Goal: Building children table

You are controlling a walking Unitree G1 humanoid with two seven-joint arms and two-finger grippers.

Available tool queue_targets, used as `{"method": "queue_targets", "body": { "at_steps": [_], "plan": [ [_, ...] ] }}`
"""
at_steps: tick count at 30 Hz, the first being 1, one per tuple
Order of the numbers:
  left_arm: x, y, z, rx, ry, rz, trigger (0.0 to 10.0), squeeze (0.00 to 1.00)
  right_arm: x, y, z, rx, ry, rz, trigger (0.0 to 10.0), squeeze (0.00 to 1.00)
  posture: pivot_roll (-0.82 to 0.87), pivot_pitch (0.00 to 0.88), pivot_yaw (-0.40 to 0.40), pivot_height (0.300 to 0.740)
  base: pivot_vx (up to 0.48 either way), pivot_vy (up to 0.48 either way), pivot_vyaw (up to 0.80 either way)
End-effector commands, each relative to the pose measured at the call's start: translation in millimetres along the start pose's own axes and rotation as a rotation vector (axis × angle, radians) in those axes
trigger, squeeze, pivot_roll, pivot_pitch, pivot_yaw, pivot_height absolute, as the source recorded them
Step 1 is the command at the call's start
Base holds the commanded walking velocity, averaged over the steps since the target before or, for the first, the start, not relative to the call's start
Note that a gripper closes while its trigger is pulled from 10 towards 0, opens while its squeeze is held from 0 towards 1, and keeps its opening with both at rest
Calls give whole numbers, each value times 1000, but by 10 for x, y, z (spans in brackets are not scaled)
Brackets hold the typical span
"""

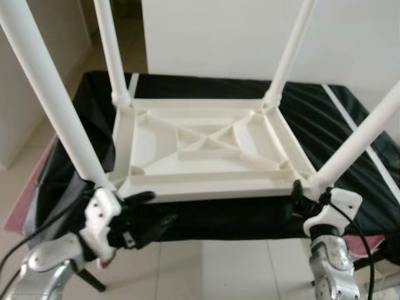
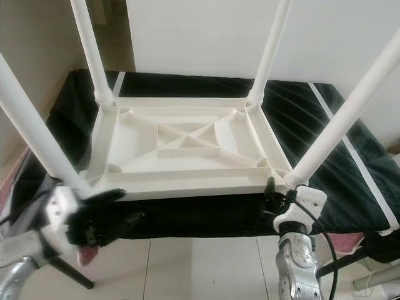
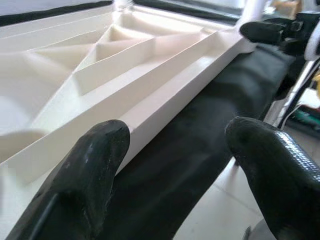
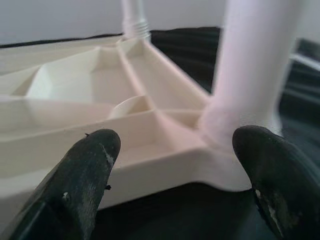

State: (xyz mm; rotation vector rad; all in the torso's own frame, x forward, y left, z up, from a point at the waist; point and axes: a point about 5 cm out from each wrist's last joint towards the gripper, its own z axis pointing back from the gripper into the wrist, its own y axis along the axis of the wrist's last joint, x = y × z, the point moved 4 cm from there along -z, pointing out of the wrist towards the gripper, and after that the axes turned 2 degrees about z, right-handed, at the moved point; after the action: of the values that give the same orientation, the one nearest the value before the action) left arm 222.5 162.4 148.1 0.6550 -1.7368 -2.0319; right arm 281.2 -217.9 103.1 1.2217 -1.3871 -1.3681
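A white plastic children's table (image 1: 206,150) lies upside down on a black-covered surface, its ribbed underside facing up. Four white legs stand up from its corners, among them the near-left leg (image 1: 50,94) and the near-right leg (image 1: 362,137). My left gripper (image 1: 150,212) is open at the near-left corner; in the left wrist view one finger (image 3: 85,170) lies over the table's near rim (image 3: 165,95) and the other hangs off the edge. My right gripper (image 2: 278,190) is open at the near-right corner, its fingers (image 4: 90,165) spread on either side of that leg's base (image 4: 250,65).
The black cloth (image 1: 325,119) with white stripes drapes over the front edge. A white wall (image 1: 250,31) stands behind. Pale floor tiles (image 1: 212,269) lie below me. A pink edge (image 1: 19,212) shows under the cloth at the left.
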Motion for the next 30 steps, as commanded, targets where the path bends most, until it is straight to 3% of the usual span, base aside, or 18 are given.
{"method": "queue_targets", "body": {
  "at_steps": [1, 5, 8, 9, 11, 13, 15, 19, 24, 30],
  "plan": [
    [-1, -53, 117, -33, -29, 24, 10000, 0, -110, -50, 8, -28, 52, -14, 10000, 0, 74, 38, -72, 740, 0, 0, 0],
    [-76, -145, 346, -102, 18, 45, 10000, 0, -222, -59, -5, -39, 107, -34, 10000, 0, 80, 36, -74, 740, 0, 0, 0],
    [-95, -150, 392, -108, 34, 44, 10000, 0, -231, -56, -7, -40, 112, -35, 10000, 0, 80, 36, -74, 740, 0, 0, 0],
    [-231, -182, 518, -124, 117, 42, 10000, 0, -263, -75, -29, -51, 130, -33, 10000, 0, 99, 40, -75, 740, 0, 0, 0],
    [-289, -190, 567, -125, 151, 39, 10000, 0, -276, -87, -38, -57, 137, -30, 10000, 0, 99, 40, -75, 740, 0, 0, 0],
    [-510, -201, 662, -98, 294, 42, 10000, 0, -305, -118, -73, -69, 148, -28, 10000, 0, 112, 46, -77, 740, 0, 0, 0],
    [-552, -202, 672, -92, 326, 37, 10000, 0, -311, -122, -81, -70, 149, -28, 10000, 0, 112, 46, -77, 740, 0, 0, 0],
    [-795, -122, 762, -64, 472, -35, 10000, 0, -393, -117, -112, -68, 179, -40, 10000, 0, 120, 48, -76, 740, 0, 0, 0],
    [-889, -81, 800, -51, 508, -33, 10000, 0, -425, -109, -123, -66, 188, -47, 10000, 0, 121, 53, -72, 740, 0, 0, 0],
    [-1207, 76, 819, -15, 590, -79, 10000, 0, -490, -96, -160, -59, 193, -55, 10000, 0, 110, 53, -60, 740, 0, 0, 0]
  ]
}}
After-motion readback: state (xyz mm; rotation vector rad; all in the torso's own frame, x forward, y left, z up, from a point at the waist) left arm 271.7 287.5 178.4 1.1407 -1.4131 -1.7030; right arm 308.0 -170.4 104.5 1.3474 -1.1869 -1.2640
